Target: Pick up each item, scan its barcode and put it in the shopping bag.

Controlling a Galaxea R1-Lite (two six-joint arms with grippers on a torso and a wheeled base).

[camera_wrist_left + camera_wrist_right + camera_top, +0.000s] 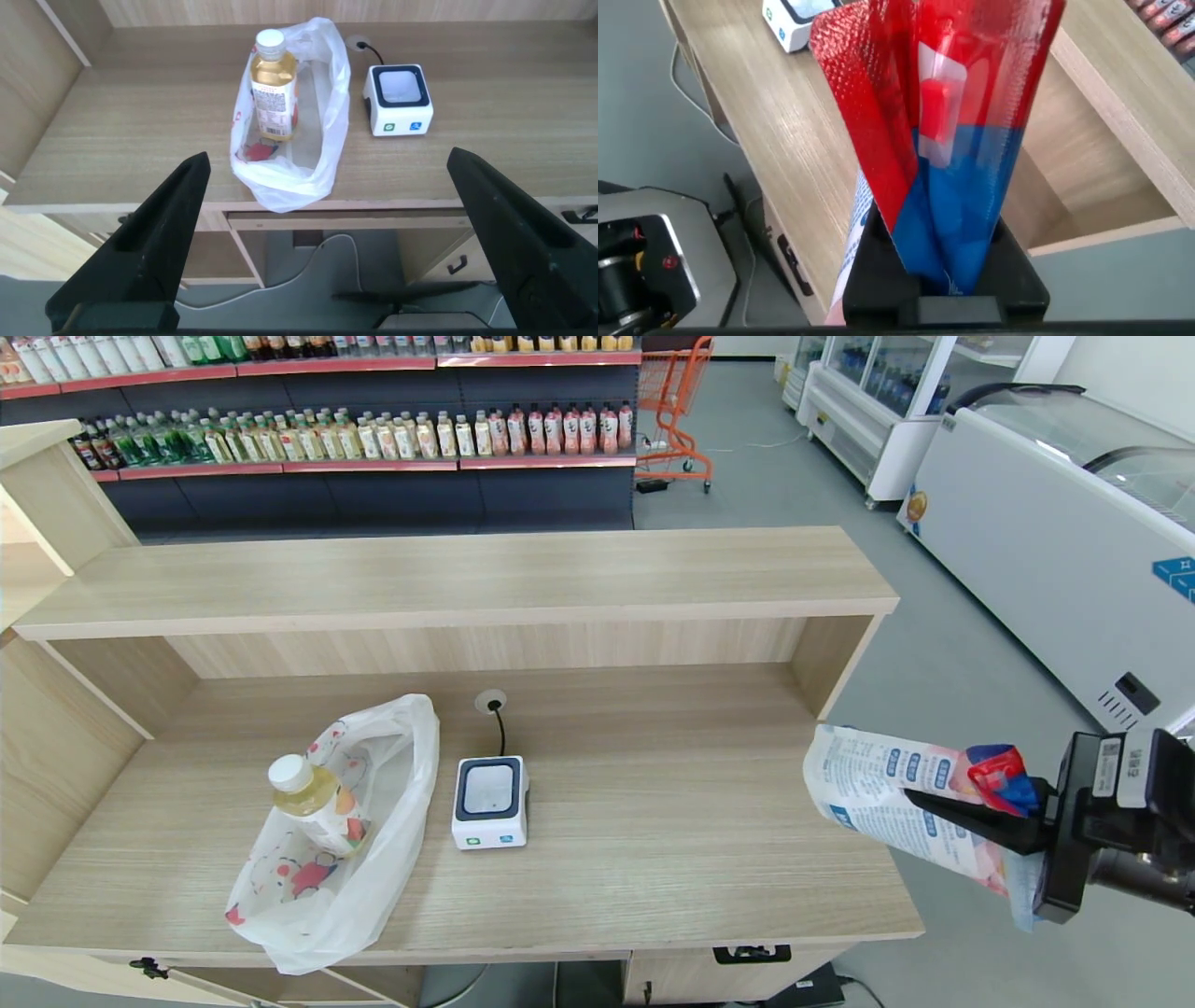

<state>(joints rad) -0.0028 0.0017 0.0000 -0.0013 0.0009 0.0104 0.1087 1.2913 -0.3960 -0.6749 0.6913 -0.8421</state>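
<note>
With my right fingers (971, 821) pinching the blue-and-white packet (887, 793) well right of the scanner (490, 800), out past the bench (700, 840) edge, I should bring it level over the scanner's glass, barcode face turned down, while my left fingers (159, 243) hang spread on the scanner's near side.

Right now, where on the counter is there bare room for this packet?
Widest free patch: the counter right of the scanner, out to the edge. A narrower strip lies behind the shopping bag, left of the cable. Crowded where bag, bottle inside, nearly meets scanner.
</note>
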